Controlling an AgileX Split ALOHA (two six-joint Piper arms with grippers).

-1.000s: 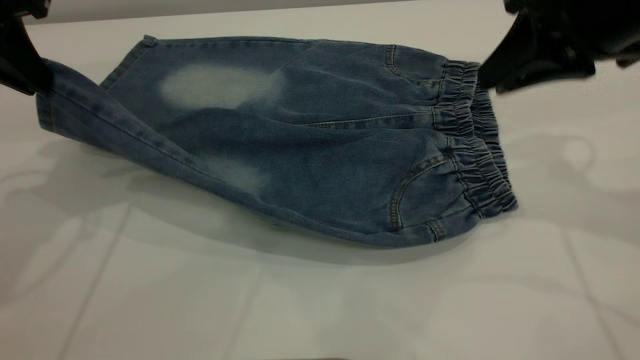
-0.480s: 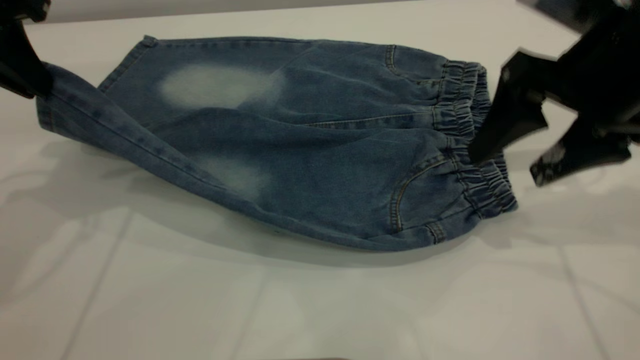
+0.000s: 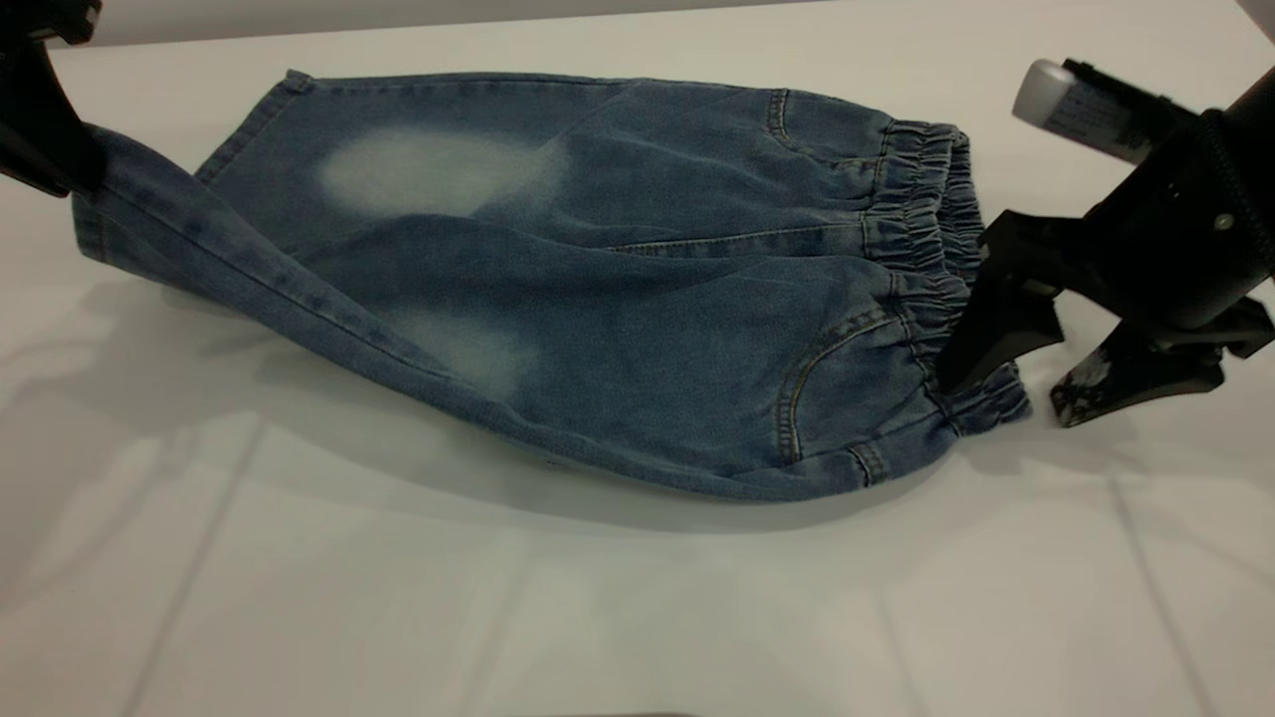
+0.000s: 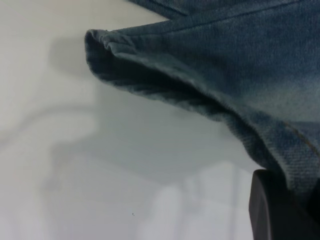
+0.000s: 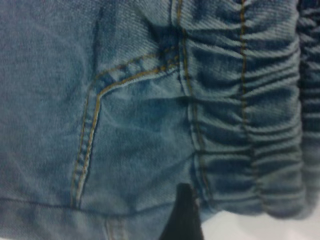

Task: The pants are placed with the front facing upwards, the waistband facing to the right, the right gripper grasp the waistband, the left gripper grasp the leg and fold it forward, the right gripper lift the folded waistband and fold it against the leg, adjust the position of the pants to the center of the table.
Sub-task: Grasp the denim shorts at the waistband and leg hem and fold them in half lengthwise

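On the table [image 3: 637,617], the pants [image 3: 598,299] lie spread out; left pincer [image 3: 45,119] grasps a leg, right pincer [image 3: 1016,383] spread at the waistband [image 3: 926,219], both folds pending.

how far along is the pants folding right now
Done: the pants lie front up on the table, waistband to the right, and the left gripper holds a leg end raised. In hand: the right gripper is open at the waistband's near corner, one finger over it, not yet closed. Left: both folds and centering.
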